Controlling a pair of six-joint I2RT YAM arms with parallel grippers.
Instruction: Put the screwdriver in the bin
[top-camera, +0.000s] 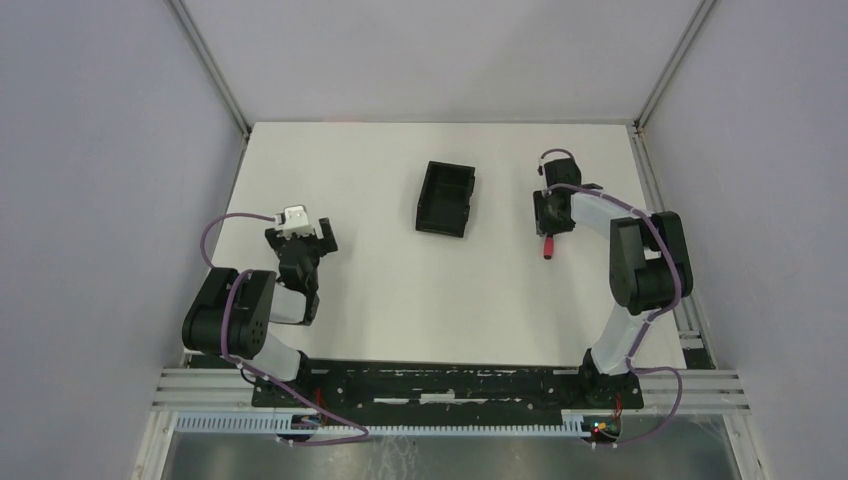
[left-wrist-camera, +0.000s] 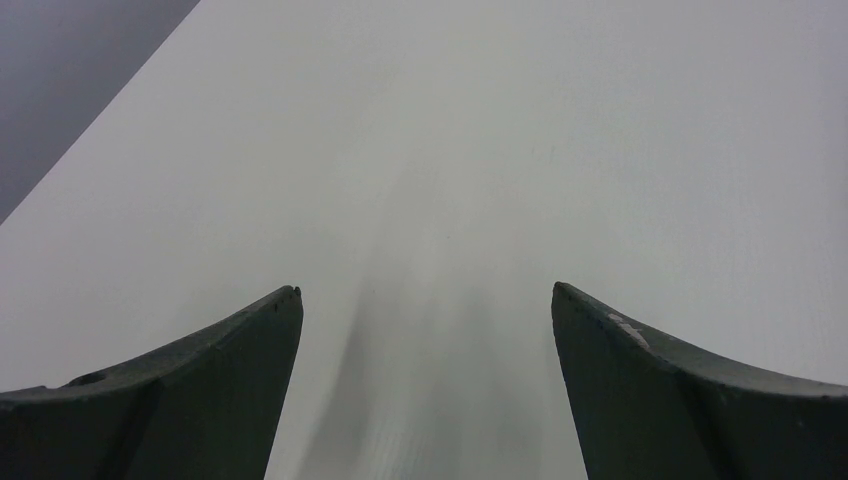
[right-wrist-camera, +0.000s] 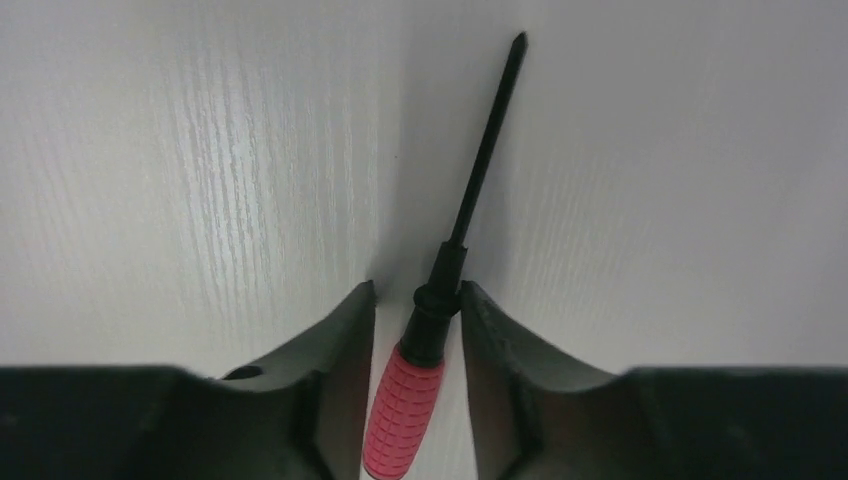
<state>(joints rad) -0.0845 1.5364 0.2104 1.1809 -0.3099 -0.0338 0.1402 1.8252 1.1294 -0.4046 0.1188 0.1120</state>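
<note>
I'm at the pick: my right end effector (right-wrist-camera: 418, 290) is narrowed astride the small red-handled, black-shafted screwdriver (right-wrist-camera: 447, 262) on the white surface (right-wrist-camera: 200, 150), though I can't tell whether it grips yet. Next I'd need to clamp, lift and carry it left to the black rectangular plastic bin (top-camera: 440, 228), which stands well apart. My left end effector (left-wrist-camera: 425, 290) is spread wide, holding nothing.

Top external camera: high above and behind the arm bases (top-camera: 603, 368), looking down and forward from far off, whole table (top-camera: 380, 300) in frame. Left wrist camera: just behind the left gripper (left-wrist-camera: 425, 288), low and close, facing along the tabletop. Right wrist camera: behind the right gripper (right-wrist-camera: 417, 285), very close over the screwdriver (right-wrist-camera: 405, 410), which also shows in the top view.
</note>
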